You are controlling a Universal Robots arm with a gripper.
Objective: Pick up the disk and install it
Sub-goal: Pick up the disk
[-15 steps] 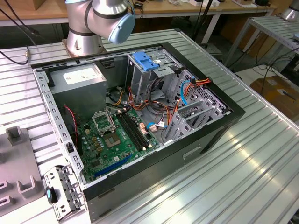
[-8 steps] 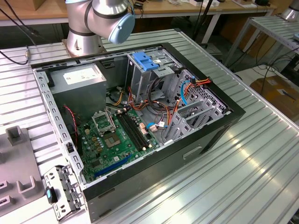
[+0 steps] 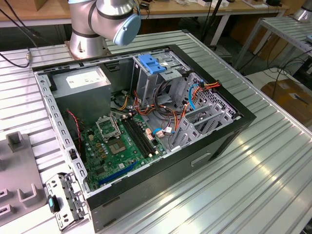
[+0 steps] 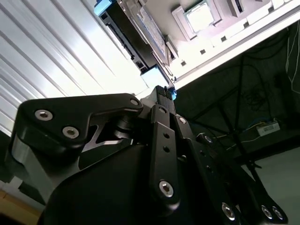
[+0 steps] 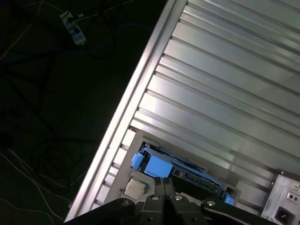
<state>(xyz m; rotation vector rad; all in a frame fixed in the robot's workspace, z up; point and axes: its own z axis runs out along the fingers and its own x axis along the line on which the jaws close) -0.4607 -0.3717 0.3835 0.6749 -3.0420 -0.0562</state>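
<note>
pincer (image 5: 164,182) together, empty | flat grey metal disk with blue plastic rails (image 5: 157,166) just ahead | ungrasped, install pending

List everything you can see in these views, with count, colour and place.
Ribbed aluminium table: one, silver, under everything.
Flat grey metal disk with bright blue plastic rails: one, grey and blue, lying near the table edge in both wrist views.
Small square silver chip: one, silver, beside the disk.
Open black metal computer case: one, black, on the table.
Green motherboard: one, green, on the case floor.
Grey power supply box: one, grey, in a corner of the case.
Blue plastic latch: one, blue, atop the tall metal cage.
Robot arm: one, silver and light blue, beyond the case.
Gripper: one, black, jaws shut, nearest the disk.
</note>
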